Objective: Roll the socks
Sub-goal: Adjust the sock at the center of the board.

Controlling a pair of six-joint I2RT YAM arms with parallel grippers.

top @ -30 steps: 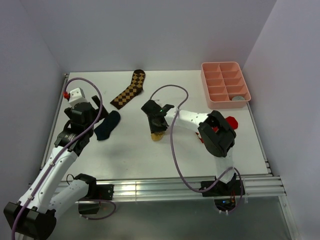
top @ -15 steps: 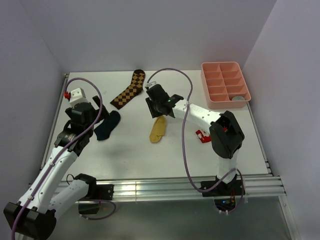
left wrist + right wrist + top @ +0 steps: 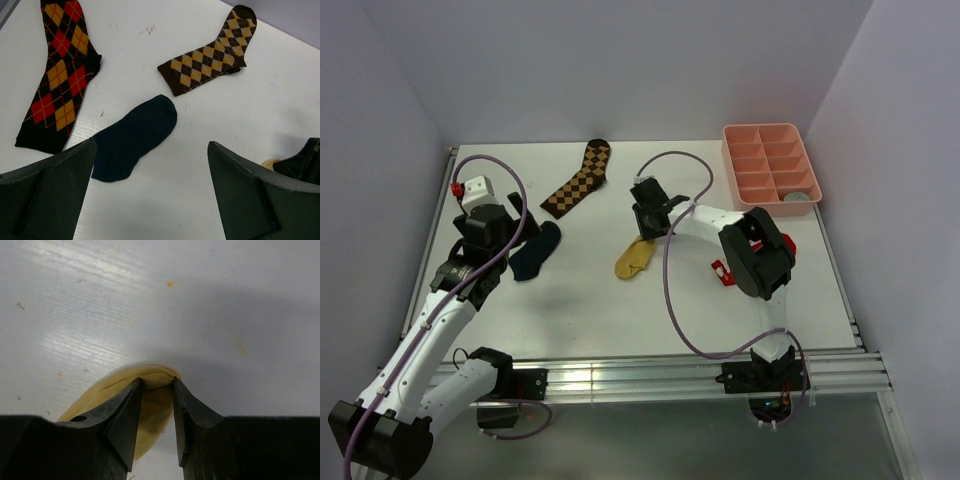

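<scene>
1. The right gripper point(image 3: 156, 390) is at the yellow sock point(image 3: 150, 374): its two fingers are part open by a raised fold at the sock's edge.
2. The rest of the yellow sock trails back under that gripper and lies flat on the white desk point(image 3: 225, 315).
3. The left gripper point(image 3: 150, 162) is spread wide and holds nothing; it hovers above the desk.
4. The navy sock point(image 3: 135, 140) lies flat just ahead of the left gripper, nearer its left finger than its right, and touches neither.
5. Farther ahead of that gripper, a red and black diamond sock point(image 3: 60, 75) lies off to the left and a brown diamond sock point(image 3: 210, 65) off to the right.
6. A pink tray point(image 3: 728, 160) sits well to the right of the right gripper, at the far edge of the desk.
</scene>
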